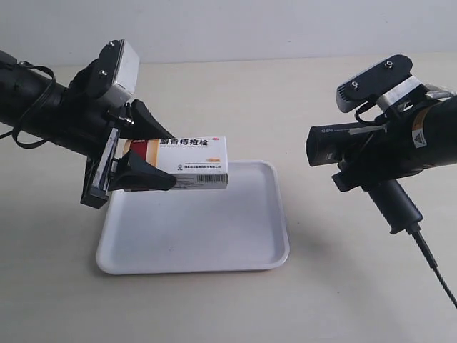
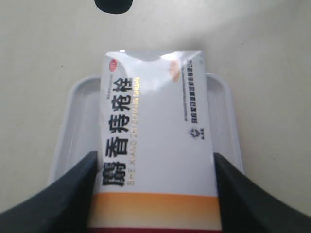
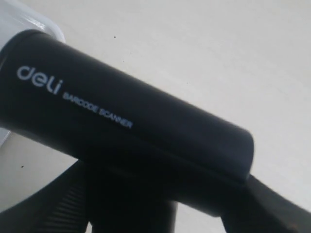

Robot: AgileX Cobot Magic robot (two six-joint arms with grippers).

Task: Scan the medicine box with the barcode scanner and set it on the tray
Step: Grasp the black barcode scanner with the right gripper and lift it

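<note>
The white medicine box [image 1: 187, 163] with a red and tan end hangs in the air over the back left part of the white tray [image 1: 235, 236]. My left gripper [image 1: 150, 157] is shut on its striped end; in the left wrist view the box [image 2: 155, 136] fills the space between both black fingers [image 2: 63, 199], with the tray [image 2: 223, 121] below it. My right gripper [image 1: 368, 168] is shut on the black barcode scanner [image 1: 357, 146], held off the table right of the tray, its head pointing at the box. The scanner body [image 3: 126, 126] hides only that gripper's fingertips in the right wrist view.
The scanner's black cable [image 1: 432, 264] trails down to the table at the right. A corner of the tray [image 3: 29, 19] shows behind the scanner head. Beige tabletop [image 1: 228, 307] surrounds the tray on all sides.
</note>
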